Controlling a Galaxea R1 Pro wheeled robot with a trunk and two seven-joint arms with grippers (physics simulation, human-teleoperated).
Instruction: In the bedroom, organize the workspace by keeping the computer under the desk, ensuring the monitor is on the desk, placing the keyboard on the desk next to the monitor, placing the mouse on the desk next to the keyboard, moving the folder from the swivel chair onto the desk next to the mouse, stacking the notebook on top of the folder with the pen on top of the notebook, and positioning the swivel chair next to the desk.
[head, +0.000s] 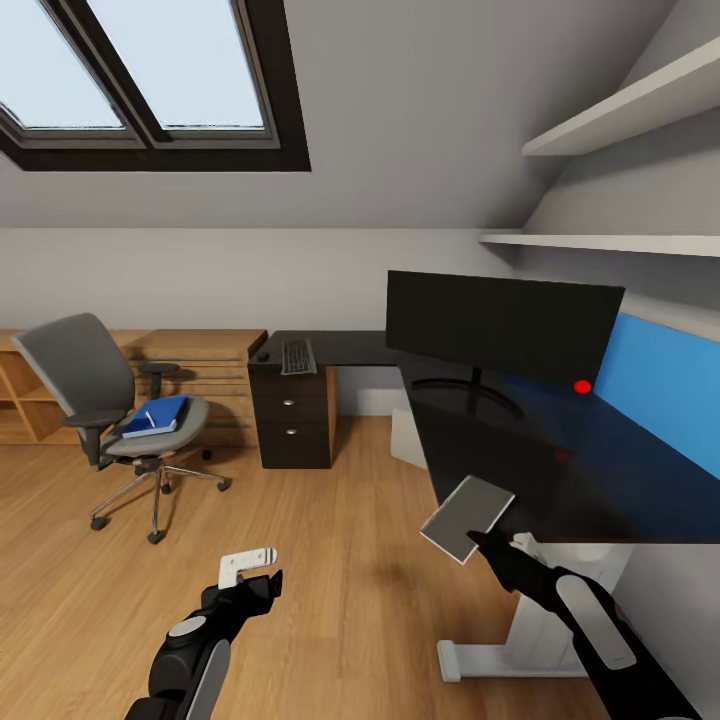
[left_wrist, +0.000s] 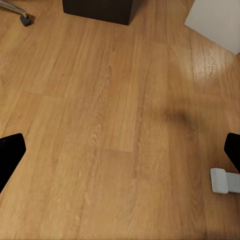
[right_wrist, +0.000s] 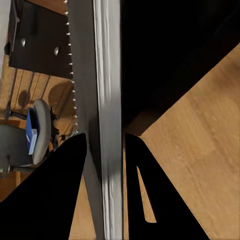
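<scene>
My right gripper (head: 485, 545) is shut on the thin grey notebook (head: 468, 517), held tilted at the front edge of the black desk (head: 560, 470); its edge (right_wrist: 102, 100) runs between the fingers. The monitor (head: 500, 325) stands on the desk. The keyboard (head: 298, 356) and the mouse (head: 263, 355) lie on the far wing. On the swivel chair (head: 75, 370) at the left lies the blue folder (head: 157, 415) with the white pen (head: 150, 419) on it. The pale computer (head: 405, 435) sits under the desk. My left gripper (head: 262, 580) hangs open over bare floor.
A dark drawer unit (head: 293, 420) stands under the keyboard end. Low wooden shelving (head: 200, 370) lines the back wall behind the chair. The desk's white foot (head: 500, 655) rests on the floor near my right arm. Wall shelves (head: 600, 240) hang above the desk.
</scene>
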